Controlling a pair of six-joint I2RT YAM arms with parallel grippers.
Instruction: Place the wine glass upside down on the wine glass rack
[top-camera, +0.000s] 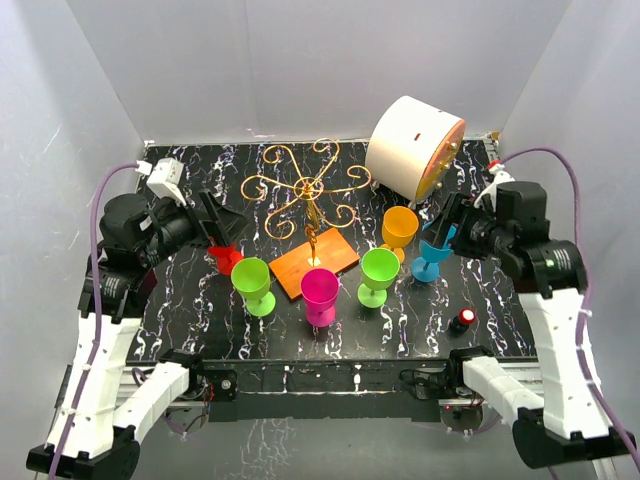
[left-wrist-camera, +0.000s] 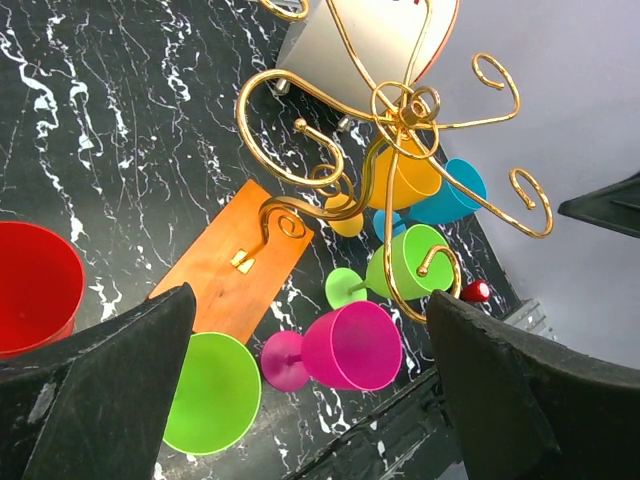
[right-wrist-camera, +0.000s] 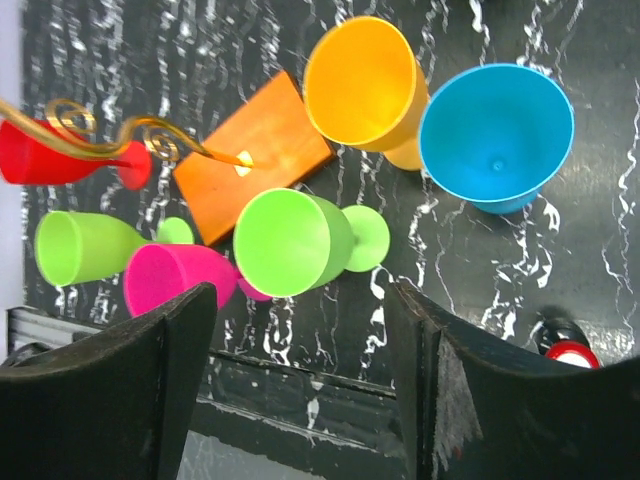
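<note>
Since all 6 coloured plastic wine glasses (top-camera: 320, 288) stand upright, 9 through 6 to 3 o'clock round the gold wire scroll-armed rack (top-camera: 305, 188), left gripper (top-camera: 222, 228) and right gripper (top-camera: 447, 222) gape empty, flanking for access.

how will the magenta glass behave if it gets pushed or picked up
The magenta glass stands upright on a narrow stem and small foot under a wide bowl, so a high push would probably tip it. It looks like opaque plastic: likely light, stiff, not fragile. Its smooth tapered bowl might slip.

No text, label or number is legible. A tiny mark on the large white cylinder (top-camera: 400, 150) is unreadable.
</note>
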